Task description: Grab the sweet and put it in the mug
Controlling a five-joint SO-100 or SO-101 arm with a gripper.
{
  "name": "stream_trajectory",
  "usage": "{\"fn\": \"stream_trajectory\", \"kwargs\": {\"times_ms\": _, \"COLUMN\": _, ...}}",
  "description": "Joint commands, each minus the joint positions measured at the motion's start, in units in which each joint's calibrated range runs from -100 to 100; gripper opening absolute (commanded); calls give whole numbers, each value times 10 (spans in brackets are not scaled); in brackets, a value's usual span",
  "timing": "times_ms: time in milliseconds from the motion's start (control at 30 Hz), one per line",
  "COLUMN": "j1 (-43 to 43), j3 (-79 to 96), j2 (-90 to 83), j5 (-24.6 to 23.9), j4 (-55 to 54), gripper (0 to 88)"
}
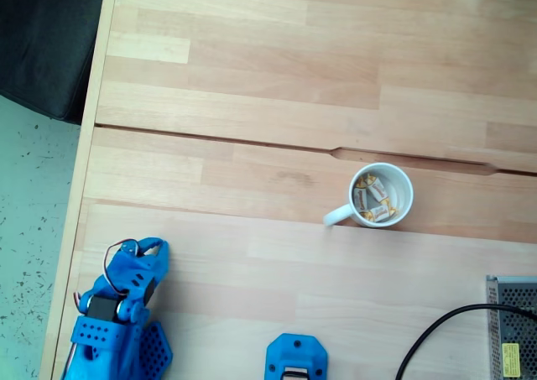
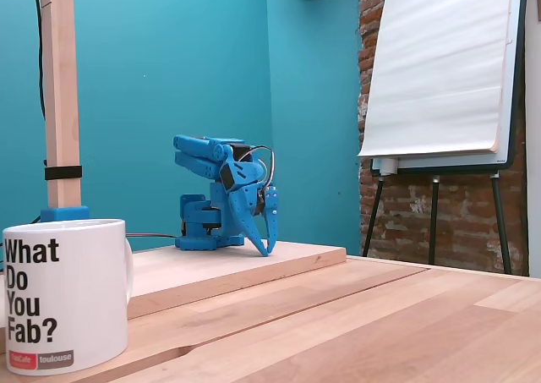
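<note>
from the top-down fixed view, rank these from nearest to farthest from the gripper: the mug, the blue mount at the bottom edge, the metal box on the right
Measured from the gripper, at lower left in that fixed view:
1. Blue mount, bottom edge, centre.
2. Mug, right of centre, with sweets inside.
3. Metal box, lower right corner, with a black cable running to it.

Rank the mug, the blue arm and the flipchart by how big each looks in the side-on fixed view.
1. Flipchart, largest in the picture.
2. Mug; it sits right at the camera, which inflates it.
3. Blue arm. The gripper points down at the board.
</note>
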Motion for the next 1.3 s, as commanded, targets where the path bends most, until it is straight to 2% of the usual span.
{"fn": "stream_trajectory", "kwargs": {"times_ms": 0, "j1": -6, "j3": 22, "j2": -23, "j5": 48, "j4": -2, "gripper": 0}}
{"fn": "stream_trajectory", "kwargs": {"times_ms": 100, "j1": -8, "j3": 22, "j2": -28, "j5": 84, "j4": -1, "gripper": 0}}
{"fn": "stream_trajectory", "kwargs": {"times_ms": 167, "j1": -10, "j3": 22, "j2": -28, "j5": 91, "j4": 0, "gripper": 0}}
{"fn": "stream_trajectory", "kwargs": {"times_ms": 633, "j1": -10, "j3": 22, "j2": -37, "j5": 22, "j4": -1, "gripper": 0}}
{"fn": "stream_trajectory", "kwargs": {"times_ms": 1267, "j1": -8, "j3": 22, "j2": -37, "j5": 22, "j4": -1, "gripper": 0}}
